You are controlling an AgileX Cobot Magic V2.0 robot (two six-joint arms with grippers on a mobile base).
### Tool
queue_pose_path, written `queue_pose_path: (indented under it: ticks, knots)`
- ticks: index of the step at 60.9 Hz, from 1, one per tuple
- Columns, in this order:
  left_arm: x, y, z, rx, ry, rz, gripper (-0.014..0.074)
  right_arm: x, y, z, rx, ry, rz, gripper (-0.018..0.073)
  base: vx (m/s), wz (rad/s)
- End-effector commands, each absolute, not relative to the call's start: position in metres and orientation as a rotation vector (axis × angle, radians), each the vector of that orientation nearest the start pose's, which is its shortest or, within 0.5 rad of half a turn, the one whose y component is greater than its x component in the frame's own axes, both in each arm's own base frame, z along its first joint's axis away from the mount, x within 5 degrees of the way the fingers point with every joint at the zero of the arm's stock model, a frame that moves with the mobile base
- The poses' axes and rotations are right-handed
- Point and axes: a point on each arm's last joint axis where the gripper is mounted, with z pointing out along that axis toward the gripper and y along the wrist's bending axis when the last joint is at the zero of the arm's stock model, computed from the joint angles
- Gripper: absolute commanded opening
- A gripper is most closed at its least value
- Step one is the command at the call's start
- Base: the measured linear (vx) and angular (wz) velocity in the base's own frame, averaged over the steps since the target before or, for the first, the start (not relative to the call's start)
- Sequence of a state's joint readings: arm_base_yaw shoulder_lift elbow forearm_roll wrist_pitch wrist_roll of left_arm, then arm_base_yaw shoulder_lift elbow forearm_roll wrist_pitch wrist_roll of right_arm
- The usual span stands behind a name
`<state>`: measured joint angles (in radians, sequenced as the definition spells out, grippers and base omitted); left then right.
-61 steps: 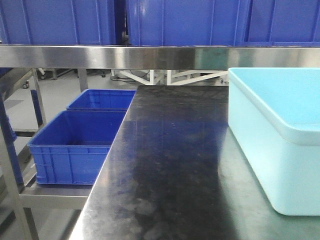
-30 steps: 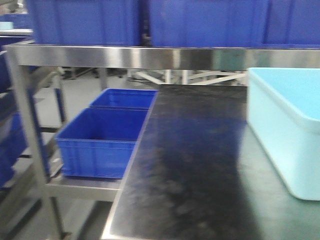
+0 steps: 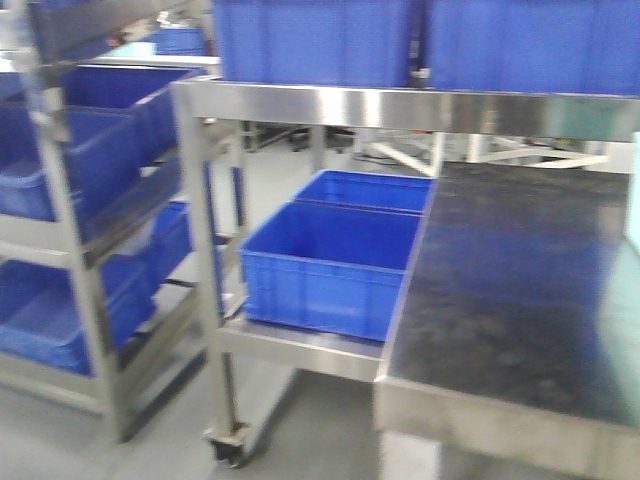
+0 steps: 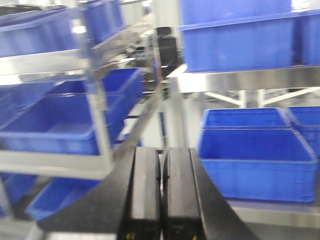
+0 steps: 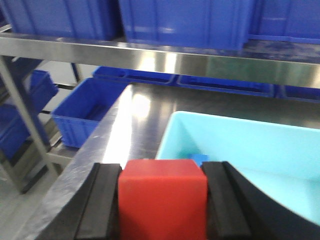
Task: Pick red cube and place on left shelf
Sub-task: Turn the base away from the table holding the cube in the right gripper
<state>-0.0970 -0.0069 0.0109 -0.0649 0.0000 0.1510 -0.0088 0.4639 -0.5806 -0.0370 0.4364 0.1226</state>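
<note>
**Ops:** What fills the front view?

**Me:** The largest thing I see is a steel rack [image 3: 85, 300] down the left of the frame, with blue bins [image 3: 60, 170] on its levels. The picture is blurred, so I can't give finer detail. The desk [image 3: 520, 290] takes the lower right with its dark top. A steel shelf [image 3: 400, 108] runs across the upper frame above it, and more blue bins sit on that.

**Ops:** And between rack and desk?

**Me:** Two blue crates [image 3: 330, 265] stand one behind the other at centre frame, on a low ledge [image 3: 300, 345] just beside the desk's left edge. A caster [image 3: 228, 445] shows at the bottom, under the ledge's post.

**Ops:** Right wrist?

**Me:** I see a light-blue tub [image 5: 250, 145] on the desk, at centre right of the frame. The right gripper [image 5: 162, 172] is at bottom centre, clamped on the red cube [image 5: 162, 205], with a black finger touching each side. The cube is held in that gripper, in front of the tub's near-left corner.

**Ops:** Left wrist?

**Me:** The left gripper [image 4: 161, 155] is at bottom centre. Its fingers are pressed together with only a thin seam between them.

**Ops:** Anything smaller?

**Me:** A small blue piece [image 5: 198, 159] lies inside the tub, just above the cube in the frame.
</note>
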Motion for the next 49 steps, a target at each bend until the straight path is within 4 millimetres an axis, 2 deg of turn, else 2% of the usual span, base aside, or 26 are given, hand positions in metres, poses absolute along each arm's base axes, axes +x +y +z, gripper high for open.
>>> queue_pose_path:
  ticks: [1,49]
  knots:
    - [0.0568,-0.0054,0.2095,0.131,1.428,-0.010,0.0106,0.0949,-0.0023,0.3514,0.082,1.690,0.034,0.0066,-0.14,0.63]
    - [0.0568,-0.0054,0.2095,0.131,1.428,-0.010,0.0106,0.0949,-0.0023,0.3514,0.082,1.690,0.034,0.0066,-0.21,0.56]
